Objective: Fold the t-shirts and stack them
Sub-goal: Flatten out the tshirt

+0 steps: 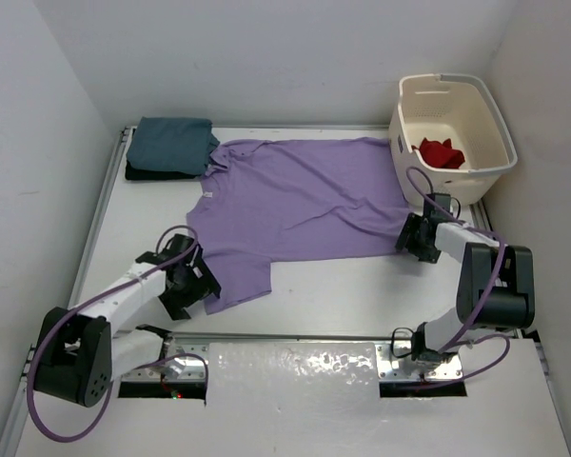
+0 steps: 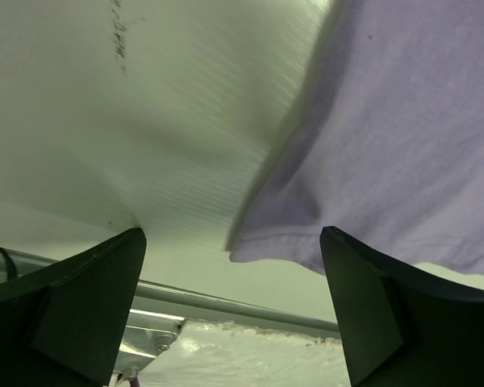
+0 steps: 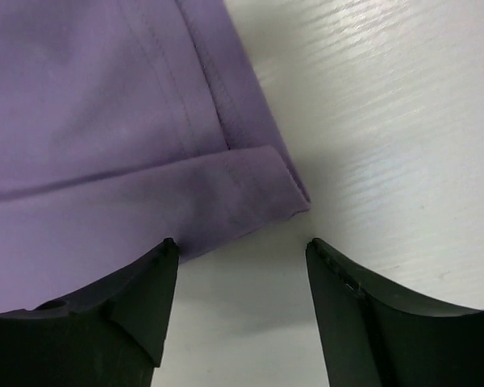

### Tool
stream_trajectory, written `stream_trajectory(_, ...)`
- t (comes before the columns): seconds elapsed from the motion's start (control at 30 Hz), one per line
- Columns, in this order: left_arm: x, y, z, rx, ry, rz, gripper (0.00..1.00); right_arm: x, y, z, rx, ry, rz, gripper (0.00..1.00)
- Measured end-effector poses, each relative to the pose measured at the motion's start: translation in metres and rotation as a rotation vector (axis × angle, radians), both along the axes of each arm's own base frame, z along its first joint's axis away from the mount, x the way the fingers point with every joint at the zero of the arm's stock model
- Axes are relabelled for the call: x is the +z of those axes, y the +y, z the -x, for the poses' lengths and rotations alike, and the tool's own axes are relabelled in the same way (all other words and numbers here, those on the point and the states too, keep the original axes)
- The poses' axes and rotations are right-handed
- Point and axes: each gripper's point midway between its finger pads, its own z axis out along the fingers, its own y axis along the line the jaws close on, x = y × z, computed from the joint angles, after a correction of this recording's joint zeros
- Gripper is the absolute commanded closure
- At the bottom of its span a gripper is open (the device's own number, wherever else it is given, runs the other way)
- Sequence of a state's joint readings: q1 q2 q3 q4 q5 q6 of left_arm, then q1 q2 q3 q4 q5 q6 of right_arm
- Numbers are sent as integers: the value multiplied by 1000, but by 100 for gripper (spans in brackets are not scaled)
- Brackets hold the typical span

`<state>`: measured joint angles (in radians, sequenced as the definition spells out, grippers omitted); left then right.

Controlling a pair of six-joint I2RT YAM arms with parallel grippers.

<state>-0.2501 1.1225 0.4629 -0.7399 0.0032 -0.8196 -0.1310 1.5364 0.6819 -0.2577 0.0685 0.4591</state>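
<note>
A lavender purple t-shirt (image 1: 300, 205) lies spread flat across the middle of the table. At the back left a folded teal-blue t-shirt (image 1: 174, 143) rests on a folded black one (image 1: 147, 174). A bright red t-shirt (image 1: 442, 152) sits crumpled in the basket. My left gripper (image 1: 192, 281) hovers at the purple shirt's near left corner. In the left wrist view that gripper (image 2: 232, 235) is open, with the cloth corner (image 2: 262, 246) between its tips. My right gripper (image 1: 411, 238) is at the shirt's right corner. It (image 3: 242, 242) stands open, just short of the hemmed corner (image 3: 286, 193).
The cream laundry basket (image 1: 452, 186) stands at the back right, close behind the right arm. White walls close in on both sides and at the back. A metal rail (image 2: 226, 298) and a shiny plate (image 1: 295, 367) run along the near table edge.
</note>
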Motion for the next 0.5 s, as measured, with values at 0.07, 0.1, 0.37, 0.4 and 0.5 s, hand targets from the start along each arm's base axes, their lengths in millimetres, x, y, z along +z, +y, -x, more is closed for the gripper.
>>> stream_trajectory(0.07,0,-6,1,-3,-1,38,25,0,-3,-4,-16,-21,9,43)
stream_trajectory(0.1,1,-9,1,-6,-1,55,29,0,-4,-6,-23,-33,11,43)
stream_trajectory(0.37,1,-37,-2,-24,-29,203,54,0,-12,-18,-68,-109,22,58)
stream_trajectory(0.4,1,-41,-3,-28,-36,221,76,0,-13,-18,-73,-113,24,61)
stream_trajectory(0.5,-5,-45,-3,-36,-41,244,100,0,-15,-21,-91,-137,16,77)
